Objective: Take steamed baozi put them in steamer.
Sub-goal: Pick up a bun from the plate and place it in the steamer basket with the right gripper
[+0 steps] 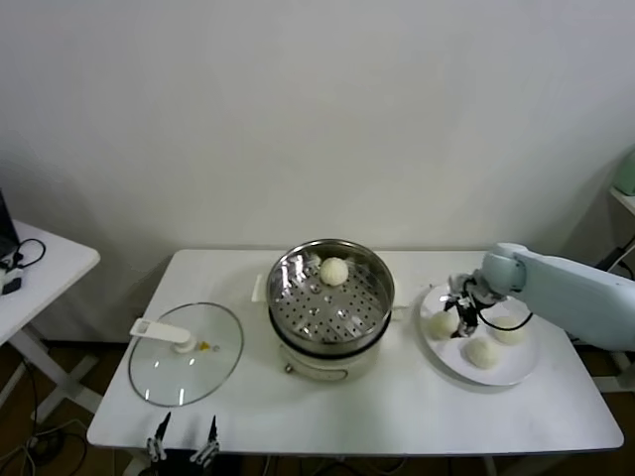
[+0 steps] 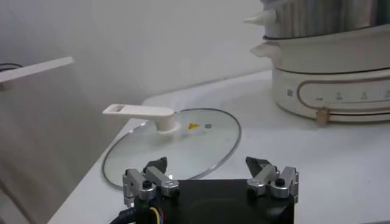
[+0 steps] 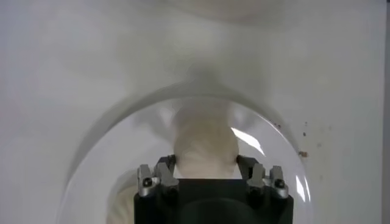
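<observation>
One steamed baozi (image 1: 333, 270) lies at the back of the shiny steamer (image 1: 298, 307) in the middle of the table. Three more cream-white baozi rest on the white plate (image 1: 446, 362) to the right. My right gripper (image 1: 462, 317) is down over the plate's left side. In the right wrist view its fingers press both sides of a baozi (image 3: 204, 145), so this gripper (image 3: 206, 165) is shut on it. The other two buns (image 1: 483, 352) (image 1: 509, 330) lie free. My left gripper (image 1: 184, 443) waits open at the table's front edge, empty (image 2: 207, 173).
The glass lid (image 1: 186, 353) with a white handle lies flat left of the steamer, just ahead of my left gripper (image 2: 173, 146). The cream cooker base (image 2: 329, 85) sits under the steamer. A second white table (image 1: 40, 268) stands far left.
</observation>
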`<act>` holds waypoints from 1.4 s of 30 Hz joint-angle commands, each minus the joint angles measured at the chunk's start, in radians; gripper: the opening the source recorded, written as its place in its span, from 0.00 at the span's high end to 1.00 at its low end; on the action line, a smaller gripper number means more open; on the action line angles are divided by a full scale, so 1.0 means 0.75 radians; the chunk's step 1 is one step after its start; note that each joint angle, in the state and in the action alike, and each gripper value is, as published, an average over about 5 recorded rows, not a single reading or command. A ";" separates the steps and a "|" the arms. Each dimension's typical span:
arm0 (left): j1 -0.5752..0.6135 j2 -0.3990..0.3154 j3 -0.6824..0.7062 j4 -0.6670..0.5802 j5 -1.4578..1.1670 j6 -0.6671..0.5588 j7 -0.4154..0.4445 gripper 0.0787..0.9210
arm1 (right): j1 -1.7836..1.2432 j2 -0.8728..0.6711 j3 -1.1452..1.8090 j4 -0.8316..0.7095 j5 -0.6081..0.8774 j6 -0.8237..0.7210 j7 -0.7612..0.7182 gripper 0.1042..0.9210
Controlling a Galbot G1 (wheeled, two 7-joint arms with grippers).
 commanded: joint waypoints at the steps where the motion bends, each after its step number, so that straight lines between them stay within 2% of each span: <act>1: 0.007 -0.003 0.004 -0.006 0.008 -0.005 -0.002 0.12 | 0.038 -0.094 0.001 0.085 0.026 0.014 -0.012 0.31; 8: 0.023 -0.006 0.007 -0.020 0.017 -0.009 -0.004 0.12 | 0.214 -0.200 -0.105 0.230 0.132 0.014 -0.027 0.32; 20: 0.030 0.002 0.008 -0.036 0.016 -0.007 -0.003 0.12 | 0.917 -0.206 -0.601 0.497 0.569 -0.023 -0.099 0.32; 32: 0.032 0.006 0.016 -0.043 0.014 -0.010 -0.003 0.12 | 1.138 0.089 -0.526 0.671 0.875 -0.176 -0.015 0.32; 37: 0.026 0.007 0.016 -0.038 0.014 -0.008 -0.002 0.12 | 1.046 0.247 -0.436 0.658 0.906 -0.240 0.058 0.32; 42: 0.025 0.009 0.014 -0.037 0.012 -0.008 -0.002 0.12 | 0.856 0.403 -0.335 0.558 0.877 -0.294 0.123 0.32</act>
